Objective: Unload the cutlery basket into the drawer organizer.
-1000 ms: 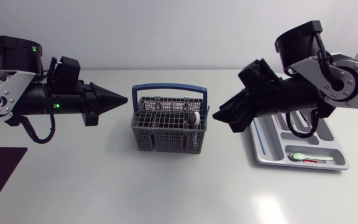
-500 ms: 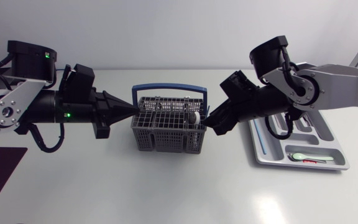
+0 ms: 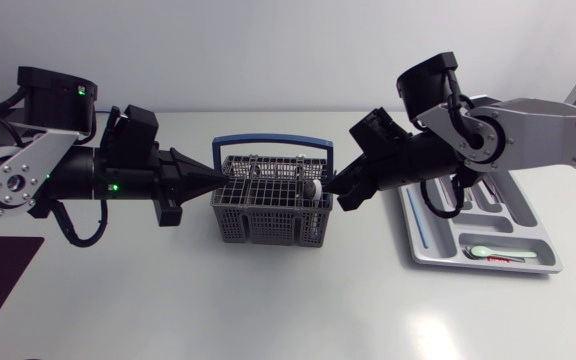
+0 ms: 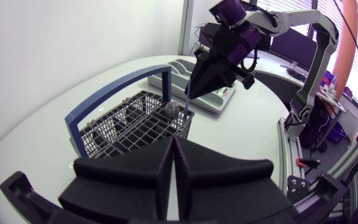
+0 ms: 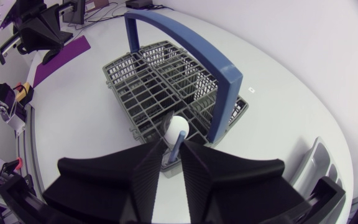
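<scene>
Both arms have closed in on the cutlery basket [image 3: 268, 215]. The left gripper [image 3: 208, 177], already close to it a second ago, has edged forward to the basket's left rim. The right gripper [image 3: 336, 190] has edged in slightly at the right rim beside the white-tipped utensil [image 5: 178, 127].

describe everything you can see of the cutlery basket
The cutlery basket is a grey plastic-looking grid box with several compartments and a blue hoop handle upright over it. It sits on the white table, left of the drawer organizer. A utensil with a rounded white end stands in its right end. The left end effector is at its left rim, the right end effector at its right rim.
</scene>
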